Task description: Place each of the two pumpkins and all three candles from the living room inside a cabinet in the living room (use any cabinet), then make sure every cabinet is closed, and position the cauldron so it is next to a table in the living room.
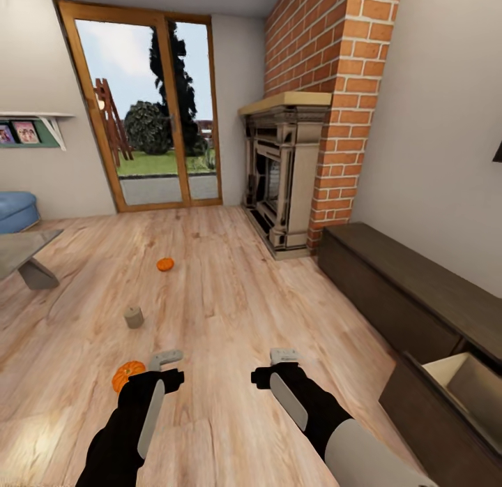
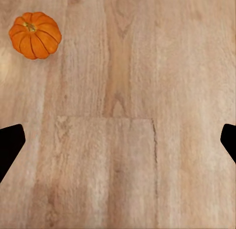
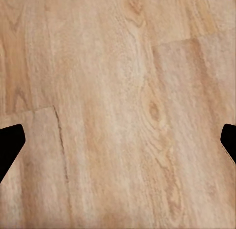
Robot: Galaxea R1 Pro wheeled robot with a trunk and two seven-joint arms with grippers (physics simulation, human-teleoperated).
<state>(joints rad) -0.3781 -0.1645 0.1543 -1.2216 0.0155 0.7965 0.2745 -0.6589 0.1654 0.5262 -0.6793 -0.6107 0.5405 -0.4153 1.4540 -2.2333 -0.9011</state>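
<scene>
Pumpkins lie on the pale wood floor of a living room: the nearer pumpkin rests just beside the robot's left gripper, on its outer side, partly hidden behind the arm, while the far pumpkin sits well ahead, toward the glass patio door. Between the two, a short beige candle stands upright on the boards. In the left wrist view the nearer pumpkin shows its ribs and short stem, apart from the dark fingertips at the picture's edges; the fingers are spread wide with nothing between them. The right gripper hangs over bare floor, and in the right wrist view its fingertips are likewise spread wide and empty above the wood grain. Along the right-hand wall runs the long dark-brown cabinet, with one drawer at its near end pulled out, its pale beige inside visible. Beyond the cabinet stands a beige ornate fireplace set into a red brick chimney. At the left edge, a corner of the low grey-topped table juts into view, with a blue sofa behind it and a wall shelf holding framed pictures above.
</scene>
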